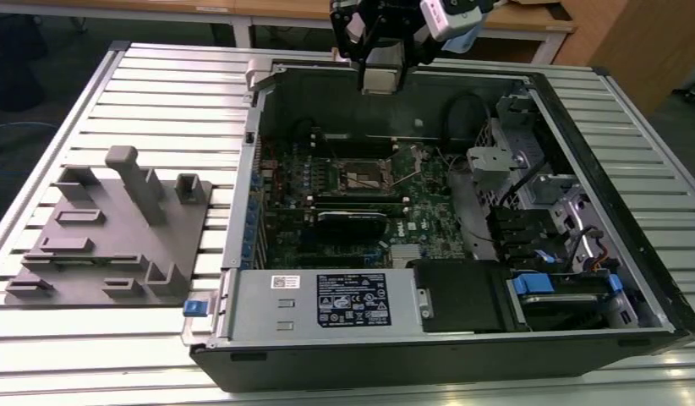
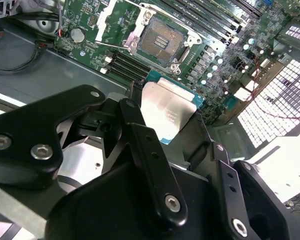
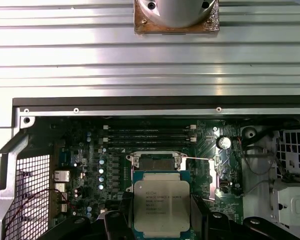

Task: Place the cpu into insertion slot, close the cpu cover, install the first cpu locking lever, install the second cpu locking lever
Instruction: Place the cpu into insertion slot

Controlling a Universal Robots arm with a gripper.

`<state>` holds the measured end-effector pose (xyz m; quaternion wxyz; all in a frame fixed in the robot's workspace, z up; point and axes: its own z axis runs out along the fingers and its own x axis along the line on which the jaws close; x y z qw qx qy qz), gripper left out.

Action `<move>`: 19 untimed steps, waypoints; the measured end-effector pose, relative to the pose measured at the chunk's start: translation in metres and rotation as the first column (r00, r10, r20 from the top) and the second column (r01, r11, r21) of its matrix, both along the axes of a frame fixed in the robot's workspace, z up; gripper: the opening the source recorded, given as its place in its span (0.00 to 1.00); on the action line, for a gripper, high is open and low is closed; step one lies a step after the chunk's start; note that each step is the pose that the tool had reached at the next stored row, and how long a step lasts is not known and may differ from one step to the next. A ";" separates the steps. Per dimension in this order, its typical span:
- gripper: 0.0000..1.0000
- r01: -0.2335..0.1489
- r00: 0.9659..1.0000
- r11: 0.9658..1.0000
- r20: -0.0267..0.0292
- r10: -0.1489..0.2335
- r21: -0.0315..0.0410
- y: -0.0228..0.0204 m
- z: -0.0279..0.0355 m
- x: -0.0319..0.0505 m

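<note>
Gripper hangs over far wall of open computer case. Jaws pinch cpu by two opposite edges. Chip sits flat between black fingers, silver top showing in both wrist views. Insertion slot lies below on green board, nearer than chip and well apart from it, dark centre uncovered.

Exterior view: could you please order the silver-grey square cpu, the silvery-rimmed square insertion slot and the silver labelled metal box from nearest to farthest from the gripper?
1. Silver-grey square cpu, held in the gripper, above the case's far wall.
2. Silvery-rimmed square insertion slot, on the green board, mid-case.
3. Silver labelled metal box, at the case's near edge.
</note>
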<state>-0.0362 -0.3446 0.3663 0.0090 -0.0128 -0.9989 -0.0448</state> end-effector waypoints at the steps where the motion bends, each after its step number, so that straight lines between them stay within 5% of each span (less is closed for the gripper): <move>1: 0.54 0.000 1.000 1.000 0.000 0.000 0.000 0.0000 -0.0001 0.0000; 19: 0.54 0.000 1.000 1.000 0.000 0.000 0.000 0.0000 -0.0036 0.0000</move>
